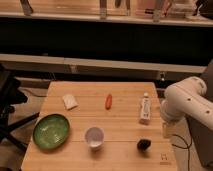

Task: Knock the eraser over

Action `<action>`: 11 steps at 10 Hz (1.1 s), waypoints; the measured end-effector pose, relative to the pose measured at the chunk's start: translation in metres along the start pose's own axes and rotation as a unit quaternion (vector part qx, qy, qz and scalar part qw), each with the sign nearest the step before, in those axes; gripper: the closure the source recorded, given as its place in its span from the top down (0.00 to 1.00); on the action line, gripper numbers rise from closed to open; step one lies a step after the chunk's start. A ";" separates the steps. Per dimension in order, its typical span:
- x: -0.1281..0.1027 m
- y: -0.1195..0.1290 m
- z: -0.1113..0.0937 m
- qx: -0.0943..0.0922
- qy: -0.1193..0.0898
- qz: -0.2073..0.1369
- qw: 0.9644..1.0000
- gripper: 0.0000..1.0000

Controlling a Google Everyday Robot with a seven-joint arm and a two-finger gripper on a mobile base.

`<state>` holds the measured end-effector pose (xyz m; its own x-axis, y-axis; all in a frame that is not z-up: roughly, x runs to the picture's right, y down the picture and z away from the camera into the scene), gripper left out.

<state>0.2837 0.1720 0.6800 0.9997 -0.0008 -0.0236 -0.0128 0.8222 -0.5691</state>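
The eraser shows as a small dark lump near the front right of the wooden table. The white arm stands beside the table's right edge. My gripper hangs down from it at that edge, a short way right of and slightly behind the eraser, not touching it.
A white tube lies behind the eraser. An orange-red oblong thing lies mid-table, a small white block at the back left, a green bowl at the front left, a pale cup at the front middle. A dark chair stands left.
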 end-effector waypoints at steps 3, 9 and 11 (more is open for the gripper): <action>-0.001 0.010 0.005 -0.003 -0.001 -0.006 1.000 0.80; -0.006 0.021 0.016 -0.010 -0.009 -0.024 1.000 0.80; -0.007 0.023 0.018 -0.012 -0.010 -0.028 0.999 0.80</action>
<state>0.2772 0.2014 0.6823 0.9991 -0.0340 0.0258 0.0427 0.8075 -0.5883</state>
